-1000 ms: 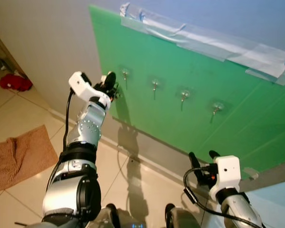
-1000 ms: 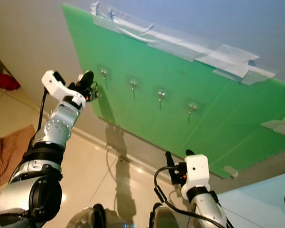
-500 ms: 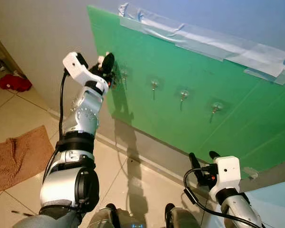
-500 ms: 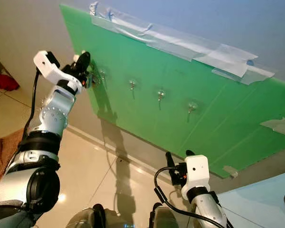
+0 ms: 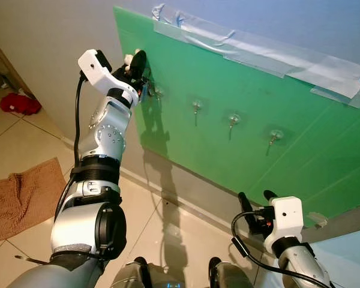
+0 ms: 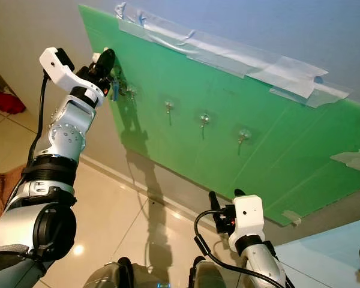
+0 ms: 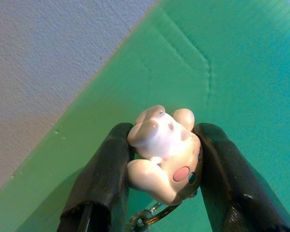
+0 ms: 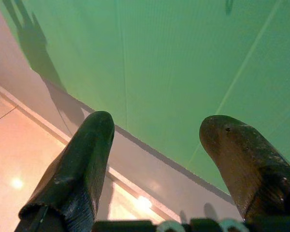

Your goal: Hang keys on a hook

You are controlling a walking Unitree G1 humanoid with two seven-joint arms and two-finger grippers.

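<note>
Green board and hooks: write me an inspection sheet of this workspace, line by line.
Surface: green board taped to the wall with clear tape along its top edge.
Job's things: four hooks in a row on the board; leftmost hook next to the raised gripper; keys hang from a pale animal-shaped keychain, ring below it.
Clutter: brown towel and a red item on the tiled floor.
Grippers: left gripper raised to the board's left end, shut on the keychain; right gripper low, open, holding nothing.
Cables: black cable along the left arm; another loops at the right wrist.
Surroundings: grey wall, glossy floor tiles.
</note>
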